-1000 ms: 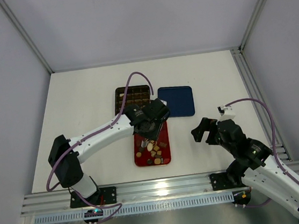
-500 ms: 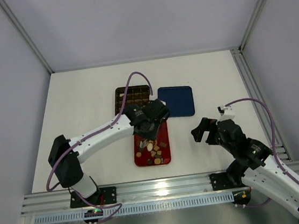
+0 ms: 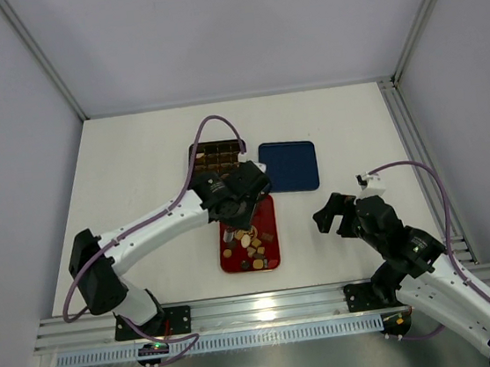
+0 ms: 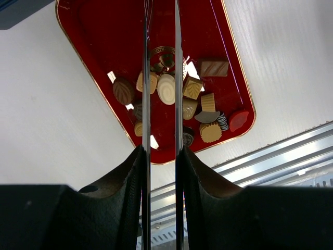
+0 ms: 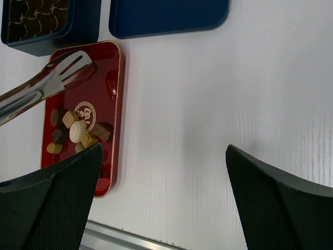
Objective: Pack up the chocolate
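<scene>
Most chocolate (image 4: pixel 167 89) not yet packed: the pile lies in the near half of the red tray (image 4: pixel 104 36), while the gridded box (image 5: pixel 83 21) just beyond shows dark pieces in some cells. Left fingers (image 4: pixel 130 177) pinch metal tongs (image 5: pixel 47 83), head empty over tray's far end; right fingers (image 5: pixel 57 192) gape, empty, over surface (image 5: pixel 208 104) to the right.

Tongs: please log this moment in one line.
left tool: shut on tongs | tongs: over red tray | chocolate: in tray | right tool: open
</scene>
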Controlling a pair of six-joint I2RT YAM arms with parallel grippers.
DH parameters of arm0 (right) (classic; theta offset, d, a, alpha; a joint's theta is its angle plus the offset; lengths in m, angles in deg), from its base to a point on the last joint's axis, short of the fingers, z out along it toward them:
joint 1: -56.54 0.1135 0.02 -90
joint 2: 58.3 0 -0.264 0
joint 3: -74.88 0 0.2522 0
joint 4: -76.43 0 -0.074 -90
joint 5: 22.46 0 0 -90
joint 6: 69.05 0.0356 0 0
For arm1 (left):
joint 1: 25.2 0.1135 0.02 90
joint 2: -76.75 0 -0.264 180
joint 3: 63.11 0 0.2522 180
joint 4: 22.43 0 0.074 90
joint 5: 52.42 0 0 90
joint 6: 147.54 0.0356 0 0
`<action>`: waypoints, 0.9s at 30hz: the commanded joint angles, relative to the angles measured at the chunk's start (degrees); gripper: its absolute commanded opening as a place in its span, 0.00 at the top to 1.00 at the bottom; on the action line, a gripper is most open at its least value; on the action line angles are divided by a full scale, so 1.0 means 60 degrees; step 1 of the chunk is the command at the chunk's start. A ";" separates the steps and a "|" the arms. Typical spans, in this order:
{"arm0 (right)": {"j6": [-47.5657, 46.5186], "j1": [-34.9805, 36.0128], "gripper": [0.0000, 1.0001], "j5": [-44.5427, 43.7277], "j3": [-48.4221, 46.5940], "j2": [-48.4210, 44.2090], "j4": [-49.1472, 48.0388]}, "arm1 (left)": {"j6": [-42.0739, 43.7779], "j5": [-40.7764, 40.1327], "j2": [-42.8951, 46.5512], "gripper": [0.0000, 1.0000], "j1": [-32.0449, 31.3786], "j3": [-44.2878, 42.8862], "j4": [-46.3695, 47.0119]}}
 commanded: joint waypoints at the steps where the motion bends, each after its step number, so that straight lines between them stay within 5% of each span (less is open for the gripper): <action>1: 0.0033 0.0034 0.00 0.0015 0.0015 0.0072 -0.0404 | 0.0037 -0.0313 0.0548 0.68 -0.0042 -0.0270 -0.0119; 15: -0.0011 0.0034 0.00 0.0029 -0.0030 0.0219 -0.0462 | 0.0329 -0.0768 0.0813 0.68 0.0411 -0.1206 -0.0544; 27: -0.0070 0.0020 0.00 0.0015 -0.0132 0.0395 -0.0448 | 0.1208 -0.0343 -0.0095 0.68 0.2432 -0.2745 -0.0296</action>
